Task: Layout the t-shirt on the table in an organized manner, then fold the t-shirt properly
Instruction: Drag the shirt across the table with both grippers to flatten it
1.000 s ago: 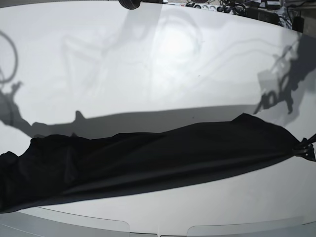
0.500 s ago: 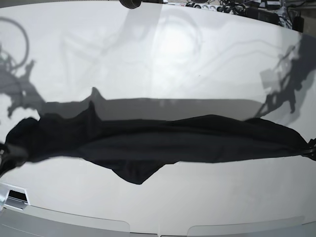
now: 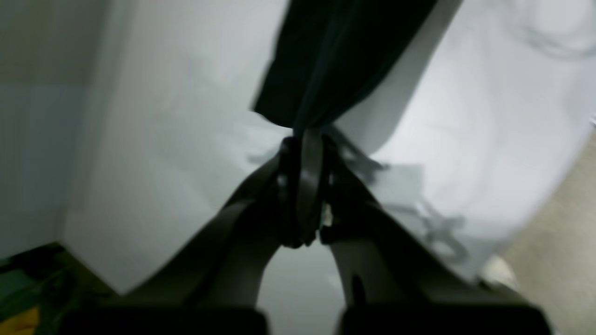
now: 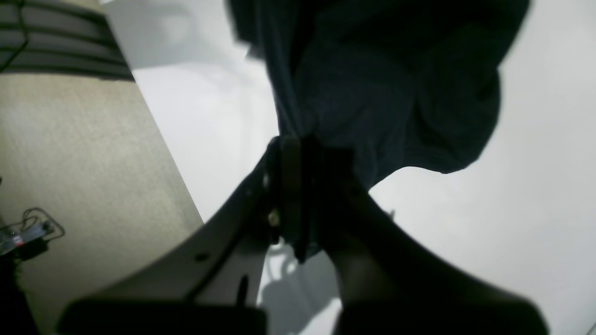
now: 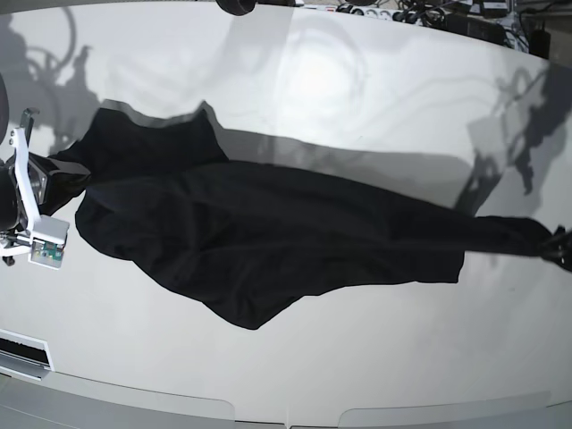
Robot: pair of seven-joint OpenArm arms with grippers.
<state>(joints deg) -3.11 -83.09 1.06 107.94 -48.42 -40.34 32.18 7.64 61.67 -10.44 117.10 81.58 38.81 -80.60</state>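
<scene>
Our left fingers (image 3: 305, 153) are clenched on a bunched end of the black t-shirt (image 3: 335, 60), the cloth pinched tight between them and fanning away above the white desk (image 3: 186, 116). Our right fingers (image 4: 298, 153) are likewise clamped on the shirt's other end, with a loose fold of dark cloth drooping beside them. From the base view, the t-shirt (image 5: 268, 241) is stretched across the desk (image 5: 357, 89) between the two grips, one end at the left fingers (image 5: 561, 248) by the desk's right edge, the other at the right arm (image 5: 27, 206) by its left edge. The cloth narrows toward the right edge and widens toward the left, a pointed flap reaching toward the near edge. Shadows fall on the far half of the desk.
</scene>
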